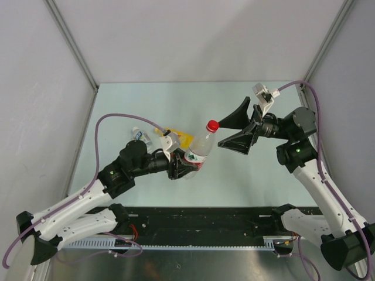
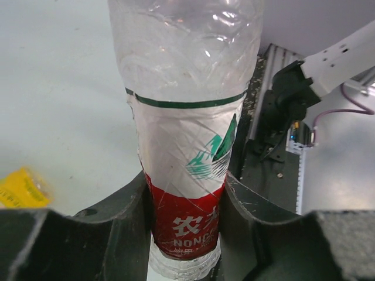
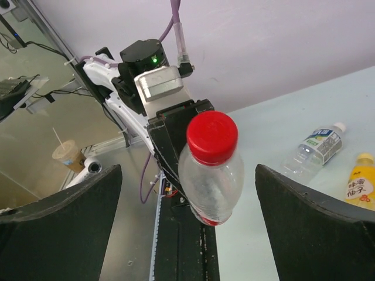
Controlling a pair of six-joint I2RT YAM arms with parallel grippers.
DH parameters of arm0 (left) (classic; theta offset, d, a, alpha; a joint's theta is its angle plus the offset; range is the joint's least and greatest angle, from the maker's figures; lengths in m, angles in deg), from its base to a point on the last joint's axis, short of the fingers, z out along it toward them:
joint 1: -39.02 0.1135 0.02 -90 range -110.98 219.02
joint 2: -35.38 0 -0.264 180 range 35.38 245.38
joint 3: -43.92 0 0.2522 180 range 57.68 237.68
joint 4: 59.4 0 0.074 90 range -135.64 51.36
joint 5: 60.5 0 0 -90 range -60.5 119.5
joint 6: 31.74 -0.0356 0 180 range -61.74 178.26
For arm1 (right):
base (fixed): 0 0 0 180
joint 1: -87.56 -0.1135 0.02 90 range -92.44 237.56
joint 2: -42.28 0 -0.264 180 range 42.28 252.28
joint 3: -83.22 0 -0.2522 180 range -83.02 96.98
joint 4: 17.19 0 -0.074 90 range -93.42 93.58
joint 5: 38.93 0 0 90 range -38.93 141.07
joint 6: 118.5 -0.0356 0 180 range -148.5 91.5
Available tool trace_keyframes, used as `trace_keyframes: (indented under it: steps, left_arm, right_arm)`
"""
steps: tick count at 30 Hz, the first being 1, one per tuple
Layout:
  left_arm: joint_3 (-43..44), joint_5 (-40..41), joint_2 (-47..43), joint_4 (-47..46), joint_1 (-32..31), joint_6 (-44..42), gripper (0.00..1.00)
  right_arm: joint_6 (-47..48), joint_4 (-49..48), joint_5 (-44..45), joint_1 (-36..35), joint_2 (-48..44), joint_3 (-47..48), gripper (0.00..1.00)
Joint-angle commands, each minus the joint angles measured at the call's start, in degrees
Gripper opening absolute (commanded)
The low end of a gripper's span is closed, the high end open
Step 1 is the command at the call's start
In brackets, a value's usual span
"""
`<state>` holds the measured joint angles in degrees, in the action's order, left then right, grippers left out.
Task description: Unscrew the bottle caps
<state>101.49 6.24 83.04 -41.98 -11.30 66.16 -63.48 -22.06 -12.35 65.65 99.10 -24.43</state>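
Observation:
My left gripper [image 1: 181, 167] is shut on the slim clear bottle [image 1: 197, 149] with the red label and holds it up, tilted toward the right arm; in the left wrist view the fingers [image 2: 120, 225] press on the label of the bottle [image 2: 187, 175]. Its red cap [image 1: 212, 125] is on. My right gripper [image 1: 232, 131] is open, its jaws wide, just right of the cap and apart from it. In the right wrist view the red cap [image 3: 212, 136] lies between the spread fingers [image 3: 310, 211]. The yellow bottle [image 1: 179, 138] and the short clear bottle [image 1: 142, 137] lie behind the left arm.
In the right wrist view the short clear bottle [image 3: 313, 147] and the yellow bottle [image 3: 358, 182] lie on the pale green table [image 1: 193, 99]. A black rail [image 1: 205, 225] runs along the near edge. Grey walls enclose the sides.

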Motion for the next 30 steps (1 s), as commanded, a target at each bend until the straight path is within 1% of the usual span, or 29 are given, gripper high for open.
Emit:
trace_keyframes:
  steps: [1,11,16,20,24,30]
  left_arm:
    - [-0.34,5.88,-0.62,2.05,0.39,-3.63,0.00]
    - [0.84,14.78,0.01,7.24,0.40,-6.74,0.00]
    - [2.09,18.39,1.05,10.09,0.32,-9.16,0.00]
    - [3.32,22.01,2.06,12.83,0.32,-11.41,0.00]
    - [5.25,26.59,4.09,16.37,0.29,-13.78,0.00]
    - [6.62,29.34,6.48,19.27,0.18,-16.42,0.00]
  right_arm:
    - [-0.70,-0.51,0.97,0.57,-0.86,0.45,0.99]
    - [-0.18,2.63,8.76,1.68,0.35,0.41,0.99]
    - [0.64,7.79,17.31,1.95,0.83,0.39,0.99]
    - [-0.87,11.42,24.11,2.07,2.39,0.45,0.99]
    - [-3.67,12.91,25.63,2.40,5.61,0.92,0.99]
    - [-6.07,12.59,24.32,1.51,10.52,1.98,0.99]
